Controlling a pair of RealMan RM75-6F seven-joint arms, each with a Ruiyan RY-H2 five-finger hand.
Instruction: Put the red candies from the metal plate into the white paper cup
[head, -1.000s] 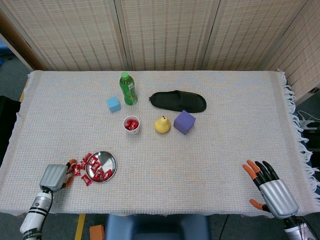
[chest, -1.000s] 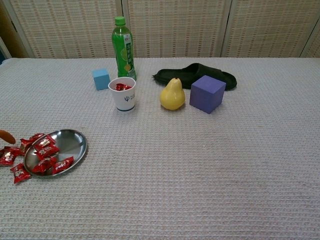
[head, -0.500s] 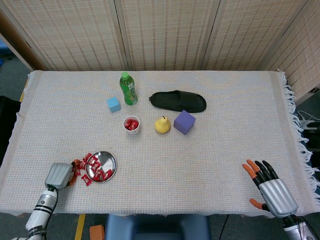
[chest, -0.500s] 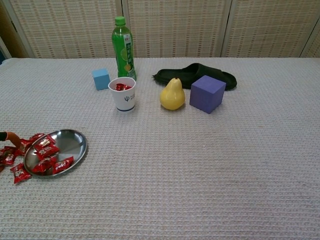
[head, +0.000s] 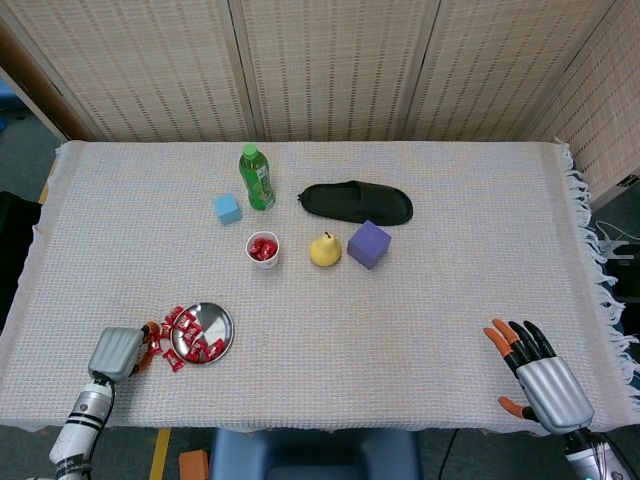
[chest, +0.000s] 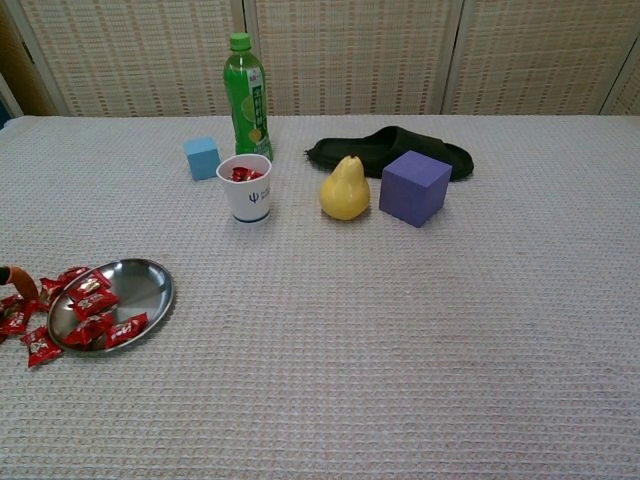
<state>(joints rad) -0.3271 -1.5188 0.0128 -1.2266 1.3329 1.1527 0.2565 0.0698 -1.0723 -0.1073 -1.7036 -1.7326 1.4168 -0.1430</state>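
Picking red candies from beside metal plate, near-left counter; several spilled beside rim. Best pinch single wrapper, lift clear, carry to white paper cup, already part-filled. Left hand at spilled candies, fingertips touching; grasp cannot be told. Right hand splayed, empty, hovering far right.

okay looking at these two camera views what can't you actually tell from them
- Left hand: in the head view its fingers are partly hidden under its own grey back; the chest view's left edge crops all but an orange fingertip, so a grip on a red candy is unclear.
- White paper cup: the candy count inside is too small to read.
- Right hand: outside the chest view.
- Metal plate: candies overlap, so no count.
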